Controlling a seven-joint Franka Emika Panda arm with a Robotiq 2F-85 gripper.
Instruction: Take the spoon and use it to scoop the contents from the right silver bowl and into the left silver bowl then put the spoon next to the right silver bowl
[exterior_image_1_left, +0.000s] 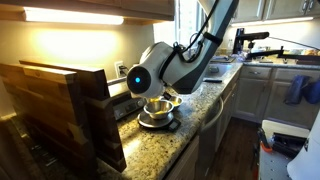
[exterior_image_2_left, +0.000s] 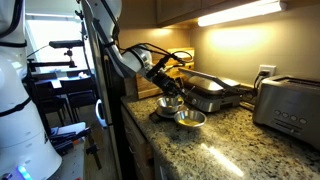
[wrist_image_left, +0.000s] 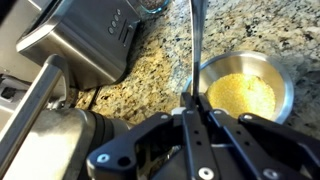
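The gripper (wrist_image_left: 193, 106) is pinching the spoon (wrist_image_left: 196, 50) by its handle, its fingers pressing together on it. Below, a speckled granite counter (wrist_image_left: 160, 75) is carrying two silver bowls just beside each other, the nearer bowl (exterior_image_2_left: 190, 118) and the farther bowl (exterior_image_2_left: 168, 103). One is holding yellow grains. One toaster (wrist_image_left: 90, 40) is standing by in the kitchen.

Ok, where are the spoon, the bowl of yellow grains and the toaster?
spoon (wrist_image_left: 195, 55): wrist view, on its thin handle.
silver bowl of yellow grains (wrist_image_left: 250, 63): wrist view, on its bare inner wall.
toaster (wrist_image_left: 85, 35): wrist view, on its metal side.
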